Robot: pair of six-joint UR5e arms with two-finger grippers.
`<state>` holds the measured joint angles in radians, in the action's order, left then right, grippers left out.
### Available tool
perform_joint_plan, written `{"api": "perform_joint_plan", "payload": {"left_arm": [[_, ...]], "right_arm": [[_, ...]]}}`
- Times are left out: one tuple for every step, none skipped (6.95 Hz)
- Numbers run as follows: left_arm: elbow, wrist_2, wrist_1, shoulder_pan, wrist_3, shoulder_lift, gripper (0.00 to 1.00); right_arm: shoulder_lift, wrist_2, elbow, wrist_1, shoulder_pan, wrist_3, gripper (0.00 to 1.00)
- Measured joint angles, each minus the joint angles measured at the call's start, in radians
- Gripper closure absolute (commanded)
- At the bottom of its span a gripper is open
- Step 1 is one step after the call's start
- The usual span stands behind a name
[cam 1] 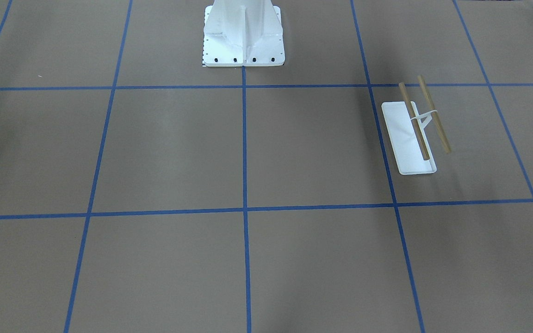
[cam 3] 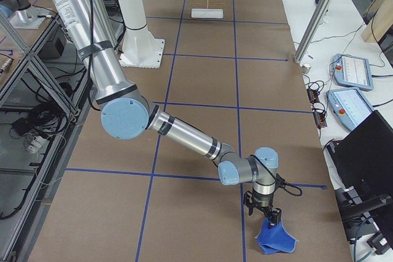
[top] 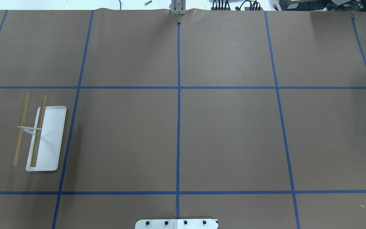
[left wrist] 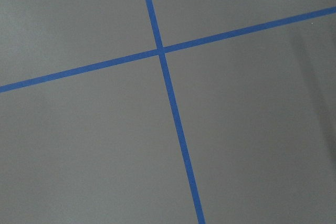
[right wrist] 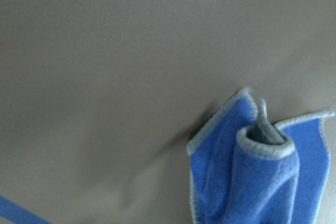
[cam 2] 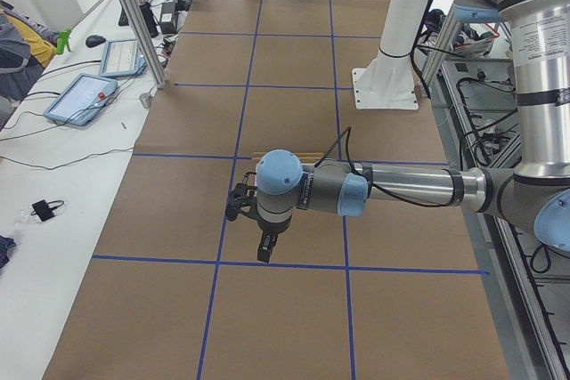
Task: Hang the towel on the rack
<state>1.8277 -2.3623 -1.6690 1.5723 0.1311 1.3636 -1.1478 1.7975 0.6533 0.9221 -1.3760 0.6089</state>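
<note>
The towel lies bunched, bright blue, on the brown table at its near end in the exterior right view. The right wrist view shows its pale-edged folds drawn up into a peak. My right gripper hangs right over the towel's top and touches it; I cannot tell whether it is open or shut. The rack stands on its white base with two wooden rods, bare, at the table's left; it also shows in the front-facing view. My left gripper points down just in front of the rack; I cannot tell whether it is open or shut.
The big white bolted pedestal stands at the robot's edge of the table, mid-way along. Blue tape lines grid the brown table. Tablets and cables lie on the white bench beyond the far edge.
</note>
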Motion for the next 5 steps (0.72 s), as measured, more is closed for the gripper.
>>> {"api": "perform_joint_plan", "payload": {"left_arm": [[0.0, 0.0, 0.0, 0.0, 0.0, 0.0, 0.01], [-0.001, 0.0, 0.0, 0.0, -0.001, 0.0, 0.01], [-0.002, 0.001, 0.0, 0.0, -0.001, 0.001, 0.01], [-0.003, 0.001, 0.0, 0.0, 0.0, 0.001, 0.01], [-0.008, 0.001, -0.006, 0.0, 0.0, 0.001, 0.01]], "right_arm": [[0.009, -0.03, -0.003, -0.003, 0.004, 0.001, 0.93], [0.016, -0.053, -0.004, -0.005, 0.006, 0.0, 1.0], [0.019, -0.063, -0.004, -0.006, 0.009, 0.0, 1.0], [0.02, -0.067, -0.004, -0.007, 0.013, -0.002, 1.0], [0.02, -0.067, -0.004, -0.006, 0.017, -0.004, 1.0]]}}
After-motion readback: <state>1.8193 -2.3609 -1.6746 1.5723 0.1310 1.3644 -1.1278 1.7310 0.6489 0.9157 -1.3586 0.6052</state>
